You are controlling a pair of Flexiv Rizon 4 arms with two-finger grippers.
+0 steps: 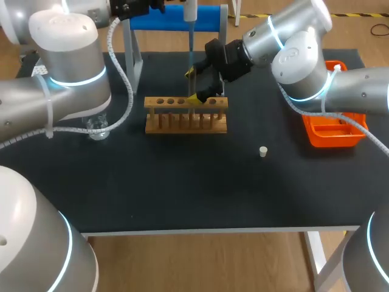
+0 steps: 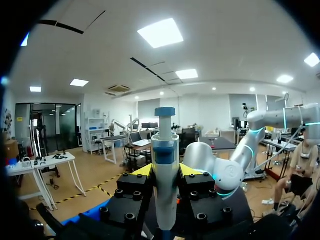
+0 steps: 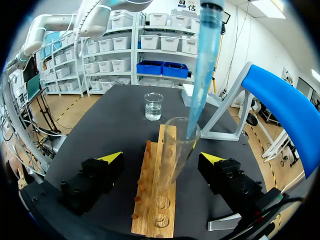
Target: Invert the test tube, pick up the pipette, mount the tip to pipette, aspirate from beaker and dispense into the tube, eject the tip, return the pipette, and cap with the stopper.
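My left gripper is shut on the white and blue pipette, held upright above the rack. The pipette's clear blue tip points down into the mouth of the glass test tube. This tube stands mouth up in the wooden rack. My right gripper is open, its yellow-tipped fingers standing on either side of the tube without touching it. The beaker with water stands beyond the rack's far end. The small white stopper lies on the mat to the rack's right.
A blue pipette stand rises behind the rack. An orange tray sits at the table's right edge, under my right arm. My left arm partly hides the beaker in the head view.
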